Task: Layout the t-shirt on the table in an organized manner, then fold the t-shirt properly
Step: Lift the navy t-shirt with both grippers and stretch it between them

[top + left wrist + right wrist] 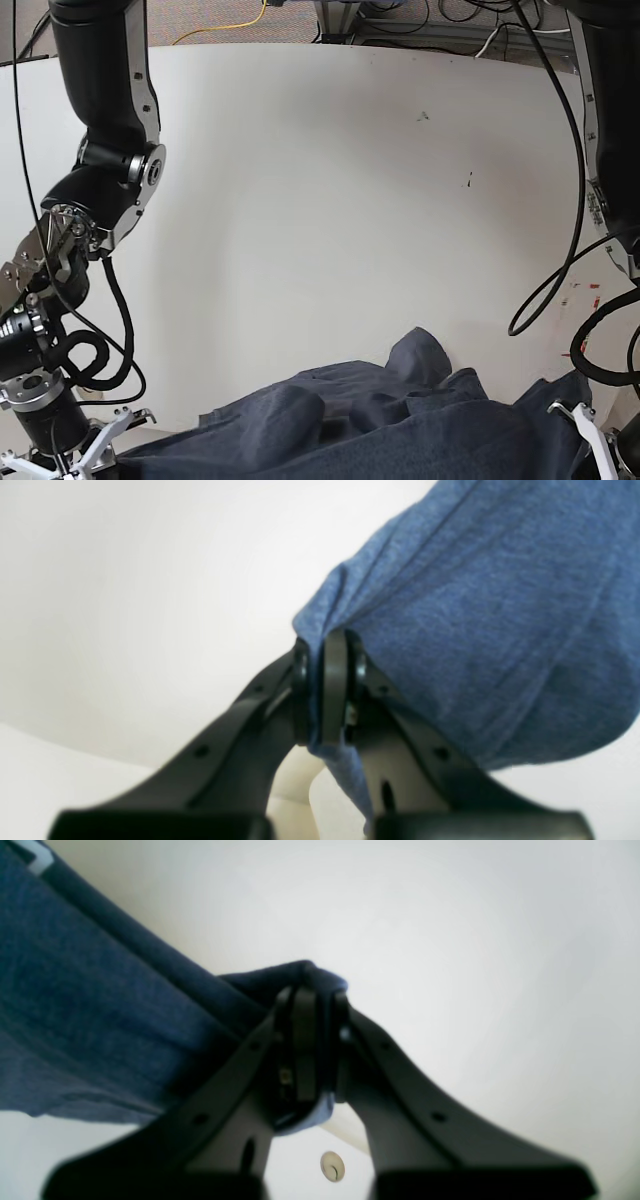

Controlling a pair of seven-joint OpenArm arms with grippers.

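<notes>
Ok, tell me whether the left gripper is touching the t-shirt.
Touching. In the left wrist view the left gripper has its jaws shut on a bunched fold of the t-shirt, with fabric pinched between them and hanging out below.

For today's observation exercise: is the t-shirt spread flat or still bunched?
Bunched. The t-shirt shows humps and wrinkles at the near table edge; the left pincer and the right pincer each pinch fabric.
</notes>
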